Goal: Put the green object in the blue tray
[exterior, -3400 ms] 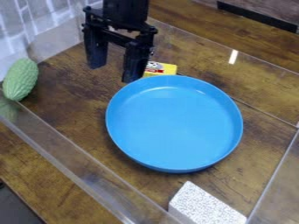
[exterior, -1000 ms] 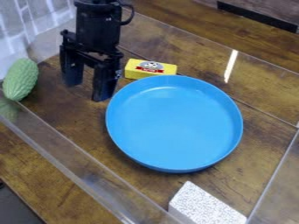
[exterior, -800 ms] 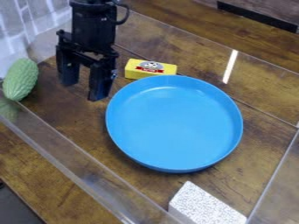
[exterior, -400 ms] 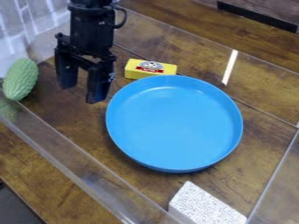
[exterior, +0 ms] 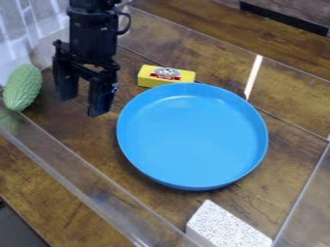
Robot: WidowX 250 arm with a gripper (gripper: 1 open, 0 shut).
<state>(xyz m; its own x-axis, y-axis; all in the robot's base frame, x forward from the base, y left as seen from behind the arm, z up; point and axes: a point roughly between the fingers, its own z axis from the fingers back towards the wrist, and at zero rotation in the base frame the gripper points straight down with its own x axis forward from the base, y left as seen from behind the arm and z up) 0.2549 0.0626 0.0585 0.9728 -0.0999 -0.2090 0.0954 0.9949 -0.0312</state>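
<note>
The green object [exterior: 22, 87], a bumpy light-green oval, lies on the wooden table at the far left. The blue tray [exterior: 192, 134], a large round shallow dish, sits at the centre with nothing in it. My black gripper [exterior: 80, 98] hangs between them, just right of the green object and left of the tray's rim. Its two fingers stand apart and open, pointing down, with nothing between them.
A small yellow block [exterior: 167, 75] lies behind the tray. A speckled white pad [exterior: 229, 228] sits at the bottom edge. A clear plastic wall [exterior: 77, 183] runs along the front left of the table.
The gripper has moved steadily left and slightly toward the front, away from the yellow block and closer to the green object. It stays open. Nothing else has moved.
</note>
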